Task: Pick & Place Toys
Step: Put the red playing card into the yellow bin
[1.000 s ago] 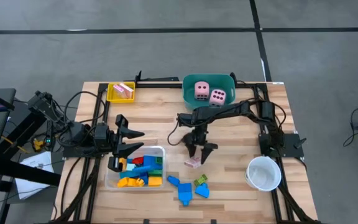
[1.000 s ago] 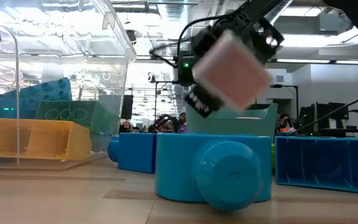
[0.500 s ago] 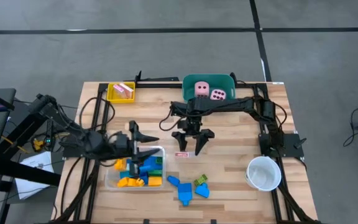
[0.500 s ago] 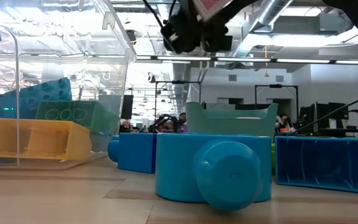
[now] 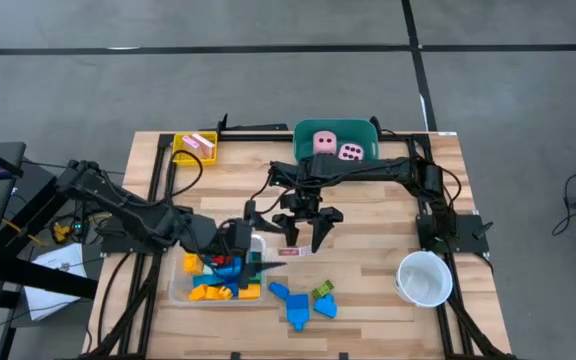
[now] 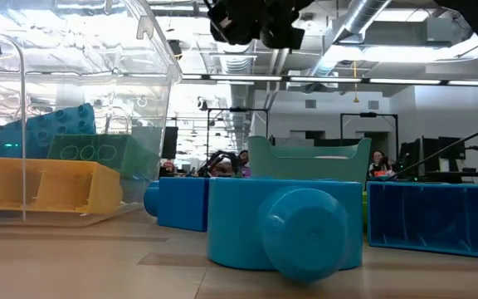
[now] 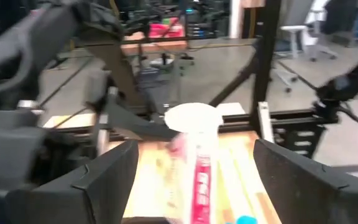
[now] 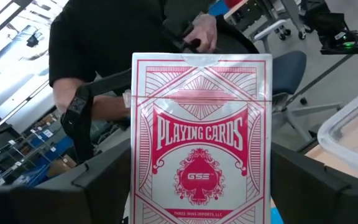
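Nearest the front edge lie the loose blue blocks (image 5: pixel 293 305) and one green block (image 5: pixel 322 292), not yet put away. Just behind them to the left, the clear tray (image 5: pixel 175 290) holds a heap of yellow, blue, red and green blocks (image 5: pixel 218 285), which looks like the sorting place for that kind of toy.

Over the tray's right end the left gripper (image 5: pixel 260 240) reaches in sideways with its fingers spread wide and nothing between them. In its wrist view the pack of playing cards (image 8: pixel 201 143) shows edge-on right ahead. My reading is that it is lined up to receive the pack, since the card tray sits on its side of the table.

The pack is off the table, above the middle of the board. The right gripper (image 5: pixel 306 232) clamps it by its two long edges, the printed face turned flat to that wrist's camera (a hold that leaves the narrow sides free for another set of fingers). The white cup (image 5: pixel 425 278) stands well off to the right.

Farthest back, the teal tub (image 5: pixel 300 140) holds the two pink dice (image 5: pixel 325 145) side by side. In the far left corner, the yellow tray (image 5: pixel 180 152) already carries small pink-white cards (image 5: pixel 200 143), the likely home for the pack.
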`<state>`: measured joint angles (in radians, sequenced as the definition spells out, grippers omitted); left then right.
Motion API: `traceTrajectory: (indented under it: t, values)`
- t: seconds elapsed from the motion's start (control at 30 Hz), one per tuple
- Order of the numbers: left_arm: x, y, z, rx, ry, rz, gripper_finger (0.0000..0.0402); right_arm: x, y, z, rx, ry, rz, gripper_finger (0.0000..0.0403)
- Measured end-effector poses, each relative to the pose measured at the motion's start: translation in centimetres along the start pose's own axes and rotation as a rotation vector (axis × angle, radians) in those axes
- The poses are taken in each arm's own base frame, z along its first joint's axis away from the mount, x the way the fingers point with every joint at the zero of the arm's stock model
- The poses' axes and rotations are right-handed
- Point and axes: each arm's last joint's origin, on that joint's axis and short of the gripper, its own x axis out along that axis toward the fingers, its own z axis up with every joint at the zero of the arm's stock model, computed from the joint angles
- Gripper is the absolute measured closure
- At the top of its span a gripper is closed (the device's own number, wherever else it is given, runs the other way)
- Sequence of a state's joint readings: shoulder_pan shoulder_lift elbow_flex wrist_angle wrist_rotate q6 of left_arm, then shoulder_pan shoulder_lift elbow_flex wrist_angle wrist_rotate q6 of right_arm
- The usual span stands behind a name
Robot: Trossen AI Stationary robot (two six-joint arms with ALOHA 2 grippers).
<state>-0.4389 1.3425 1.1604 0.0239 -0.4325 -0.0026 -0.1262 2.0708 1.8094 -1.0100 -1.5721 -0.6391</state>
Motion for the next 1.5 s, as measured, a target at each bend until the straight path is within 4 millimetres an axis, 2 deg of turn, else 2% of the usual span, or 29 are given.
traceTrajectory:
  t: [0.2, 0.67, 0.97, 1.27, 1.5]
  values:
    - [0.7, -0.5, -0.5, 0.013, 0.022, -0.042, 0.0108, 0.3, 0.4, 1.0, -0.016, 0.005, 0.006, 0.0091]
    - [1.0, -0.1, -0.9, 0.075, 0.051, 0.019, 0.0159, 0.4, -0.1, 2.6, -0.003, 0.006, 0.007, 0.0091]
    - [1.0, -0.1, -1.2, 0.080, 0.079, 0.021, 0.0225, 0.4, -0.3, 3.0, -0.003, 0.006, 0.007, 0.0091]
    - [1.0, 0.1, -1.2, 0.081, 0.079, 0.024, 0.0339, 0.4, -0.3, 3.0, -0.007, 0.005, 0.009, 0.0091]
    - [1.0, 0.0, -1.1, 0.078, 0.079, 0.017, 0.0339, 1.0, -0.3, 3.0, -0.002, 0.015, 0.014, 0.0084]
